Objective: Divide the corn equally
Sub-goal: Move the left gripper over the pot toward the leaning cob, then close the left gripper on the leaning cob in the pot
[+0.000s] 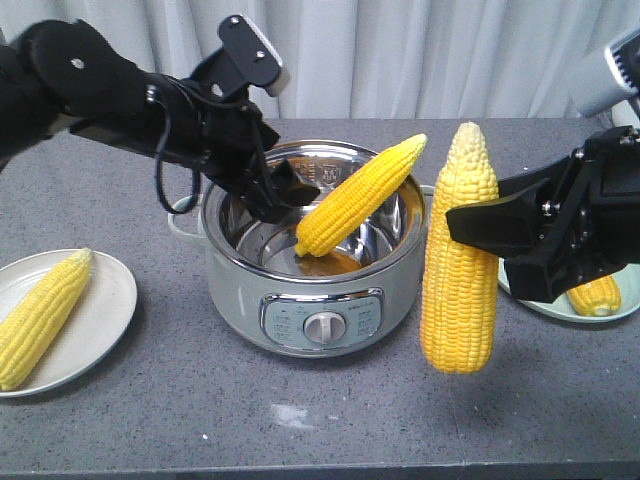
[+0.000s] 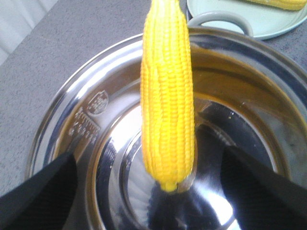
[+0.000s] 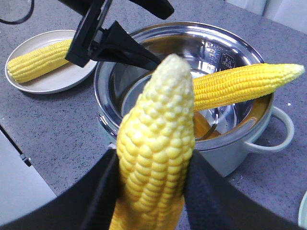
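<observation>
One corn cob (image 1: 360, 195) leans in the steel pot (image 1: 230, 290), base on the bottom and tip over the right rim. My left gripper (image 1: 285, 190) reaches into the pot from the left and is open. In the left wrist view its fingers (image 2: 43, 191) stand wide apart either side of that cob (image 2: 168, 96), touching nothing. My right gripper (image 1: 460, 225) is shut on a second corn cob (image 1: 460, 290), held upright in the air in front of the pot's right side; the pads press both sides of this cob (image 3: 156, 129).
A pale plate (image 1: 105, 300) at the left bears one cob (image 1: 40, 320). A greenish plate (image 1: 540, 305) at the right, partly behind my right gripper, bears another cob (image 1: 595, 295). The pot has side handles and a front dial (image 1: 322, 327).
</observation>
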Robot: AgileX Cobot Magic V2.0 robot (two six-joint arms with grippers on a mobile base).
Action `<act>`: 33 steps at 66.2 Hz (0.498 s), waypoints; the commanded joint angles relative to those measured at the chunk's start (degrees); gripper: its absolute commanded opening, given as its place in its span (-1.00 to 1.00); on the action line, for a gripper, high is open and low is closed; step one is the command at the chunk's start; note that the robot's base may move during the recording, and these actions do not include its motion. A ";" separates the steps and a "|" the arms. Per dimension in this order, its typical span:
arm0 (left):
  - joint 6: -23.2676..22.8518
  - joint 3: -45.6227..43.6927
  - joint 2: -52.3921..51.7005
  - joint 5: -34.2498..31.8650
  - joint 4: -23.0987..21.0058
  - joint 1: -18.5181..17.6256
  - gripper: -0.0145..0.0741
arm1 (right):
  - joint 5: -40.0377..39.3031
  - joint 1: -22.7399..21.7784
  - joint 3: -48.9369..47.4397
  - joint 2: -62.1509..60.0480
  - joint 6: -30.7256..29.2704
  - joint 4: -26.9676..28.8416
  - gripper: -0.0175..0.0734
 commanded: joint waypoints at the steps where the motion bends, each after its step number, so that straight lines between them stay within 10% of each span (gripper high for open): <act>1: -0.07 -2.02 -1.41 -4.88 -2.14 -1.28 0.66 | -2.72 0.04 -1.44 -0.99 -0.28 1.89 -0.17; 33: -3.28 -17.01 10.49 3.58 -2.18 -1.87 0.68 | -2.72 0.04 -1.44 -0.99 -0.28 1.89 -0.17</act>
